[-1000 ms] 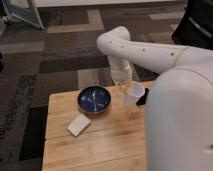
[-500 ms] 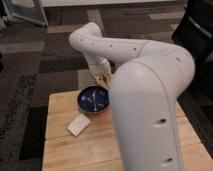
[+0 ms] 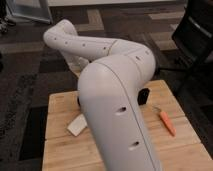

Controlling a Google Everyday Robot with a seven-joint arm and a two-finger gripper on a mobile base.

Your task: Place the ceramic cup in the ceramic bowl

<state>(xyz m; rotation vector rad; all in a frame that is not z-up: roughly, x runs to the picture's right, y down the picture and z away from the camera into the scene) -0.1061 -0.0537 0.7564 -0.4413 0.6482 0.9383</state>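
Across the table (image 3: 60,107), my white arm (image 3: 112,95) fills the middle of the view, its large forearm segment rising from the near edge and bending back over the far-left part of the table. Behind that arm my end effector is hidden, and it is closed, but I cannot tell whether it holds anything. The ceramic cup and the ceramic bowl are likewise hidden from view behind the arm. Left of the arm, a flat pale block (image 3: 76,124) lies on the table. Right of the arm stands a small black object (image 3: 144,96), and farther right lies an orange carrot (image 3: 166,121).
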